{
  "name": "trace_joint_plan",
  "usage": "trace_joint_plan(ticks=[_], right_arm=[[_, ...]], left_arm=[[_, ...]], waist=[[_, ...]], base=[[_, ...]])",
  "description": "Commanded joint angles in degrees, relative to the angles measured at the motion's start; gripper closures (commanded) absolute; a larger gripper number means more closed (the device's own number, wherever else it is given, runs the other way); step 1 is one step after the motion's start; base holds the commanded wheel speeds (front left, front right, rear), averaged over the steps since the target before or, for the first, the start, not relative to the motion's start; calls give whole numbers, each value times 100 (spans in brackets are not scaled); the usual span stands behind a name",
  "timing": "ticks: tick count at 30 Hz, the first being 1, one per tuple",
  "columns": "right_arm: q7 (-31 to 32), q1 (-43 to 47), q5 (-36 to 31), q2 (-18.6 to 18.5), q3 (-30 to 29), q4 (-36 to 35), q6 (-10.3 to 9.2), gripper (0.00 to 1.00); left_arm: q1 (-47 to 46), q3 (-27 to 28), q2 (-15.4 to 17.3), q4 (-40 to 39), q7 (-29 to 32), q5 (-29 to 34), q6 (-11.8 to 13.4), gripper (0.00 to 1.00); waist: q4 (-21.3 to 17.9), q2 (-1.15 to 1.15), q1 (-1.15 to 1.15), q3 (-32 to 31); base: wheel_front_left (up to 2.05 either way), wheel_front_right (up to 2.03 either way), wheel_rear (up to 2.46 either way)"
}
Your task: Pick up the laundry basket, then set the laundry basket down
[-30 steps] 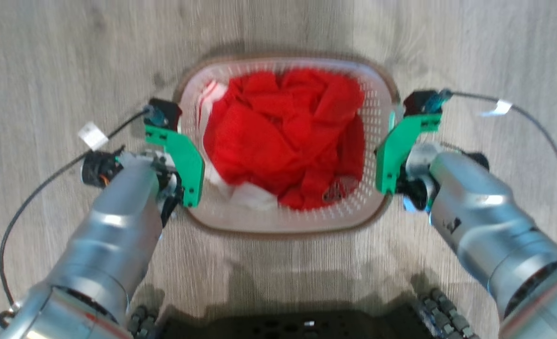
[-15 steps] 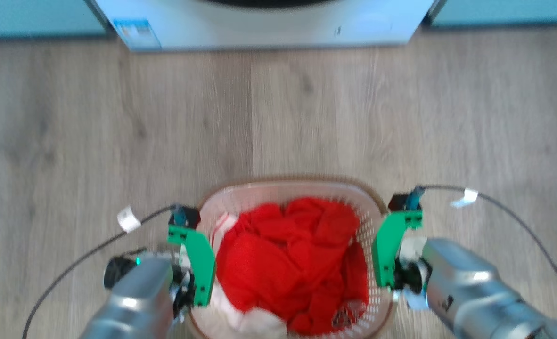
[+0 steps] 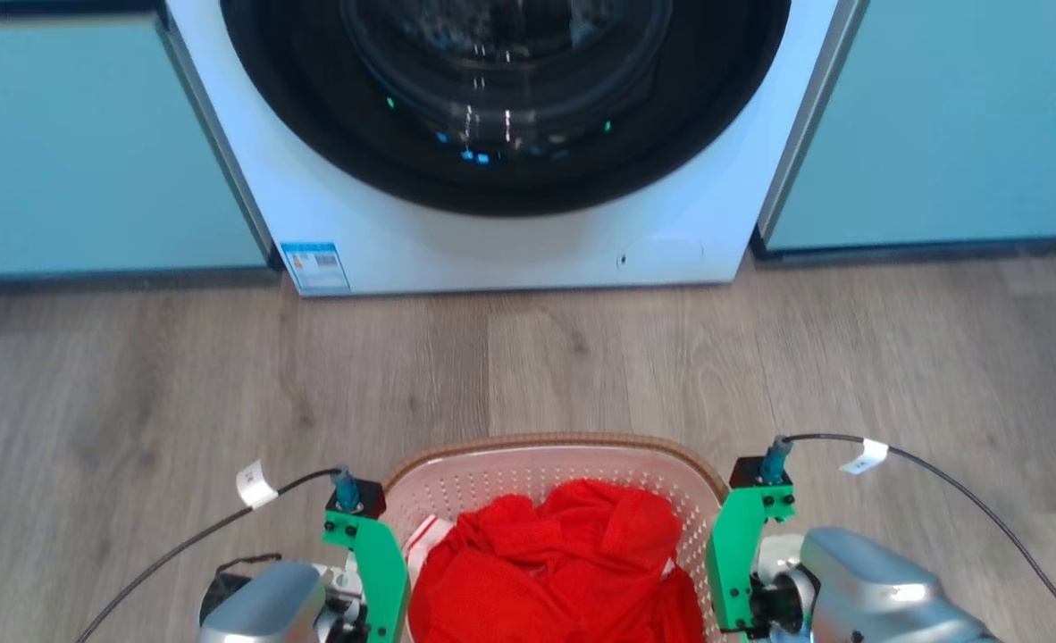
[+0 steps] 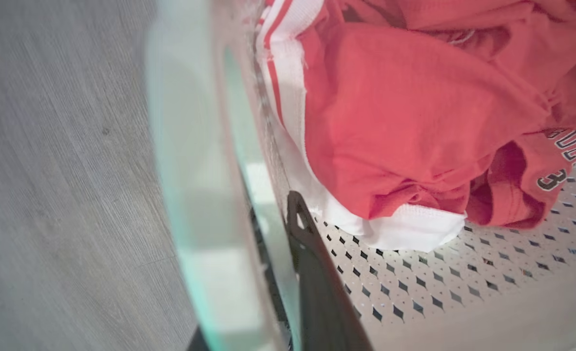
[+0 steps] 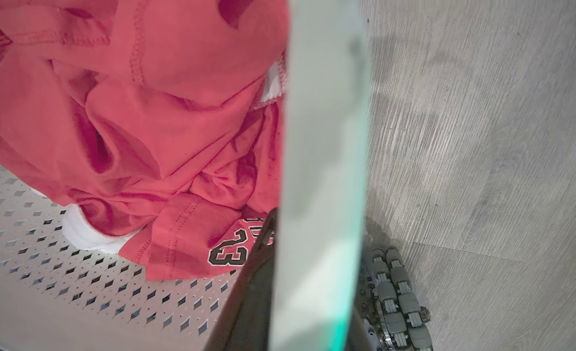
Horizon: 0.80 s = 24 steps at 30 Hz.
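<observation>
- The laundry basket sat low and centred in the head view, between the two arms; wood-look floor lay between it and the white washer, well apart; could not tell whether its base touched the floor
- A red garment was heaped inside; a white cloth with red stripes lay against the left wall; a "23" print showed in the right wrist view
- The left pincer straddled the basket's left rim; one dark finger was inside the perforated wall, with the rim a pale blur across the gap; it read as clamped on the rim
- The right pincer was likewise clamped over the right rim, with its finger inside
- Teal cabinet fronts flanked the washer; wheel rollers stood on the floor beyond the right rim
</observation>
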Motion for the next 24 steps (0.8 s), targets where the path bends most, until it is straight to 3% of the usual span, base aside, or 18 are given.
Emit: trace_joint_plan(ticks=[1,24], right_arm=[[-36,-139,14,-46,46,-168,41,100],[105,-324,242,-42,303,-229,41,100]], left_arm=[[-166,-30,153,-147,66,-7,-44,100],[-454,-876,213,-324,454,-865,-44,100]], waist=[[82,-1,1,-219],[267,-1,1,-408]], base=[[0,0,0],[0,0,0]])
